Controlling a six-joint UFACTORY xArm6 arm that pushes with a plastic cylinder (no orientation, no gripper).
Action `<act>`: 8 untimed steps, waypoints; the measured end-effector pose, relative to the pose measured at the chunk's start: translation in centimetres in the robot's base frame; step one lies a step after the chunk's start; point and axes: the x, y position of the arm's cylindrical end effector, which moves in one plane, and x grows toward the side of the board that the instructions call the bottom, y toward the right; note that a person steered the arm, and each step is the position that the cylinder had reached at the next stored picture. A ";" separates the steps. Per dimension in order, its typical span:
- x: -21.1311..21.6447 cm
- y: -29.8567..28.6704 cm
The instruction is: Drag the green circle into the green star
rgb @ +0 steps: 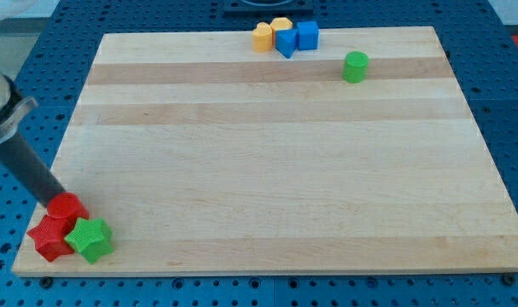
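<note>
The green circle (355, 66) stands near the board's top right. The green star (90, 239) lies at the bottom left corner, touching a red star (47, 240) and a red round block (66, 209). My dark rod comes down from the view's left edge, and my tip (53, 205) rests right against the red round block, just up and left of the green star and far from the green circle.
Two yellow blocks (263, 37) (282, 25) and two blue blocks (286, 43) (306, 35) cluster at the top edge of the wooden board (267, 153). A blue pegboard table (506, 94) surrounds the board.
</note>
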 end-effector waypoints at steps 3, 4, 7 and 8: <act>-11.2 16.5; -15.9 20.1; -24.1 29.2; -25.3 33.3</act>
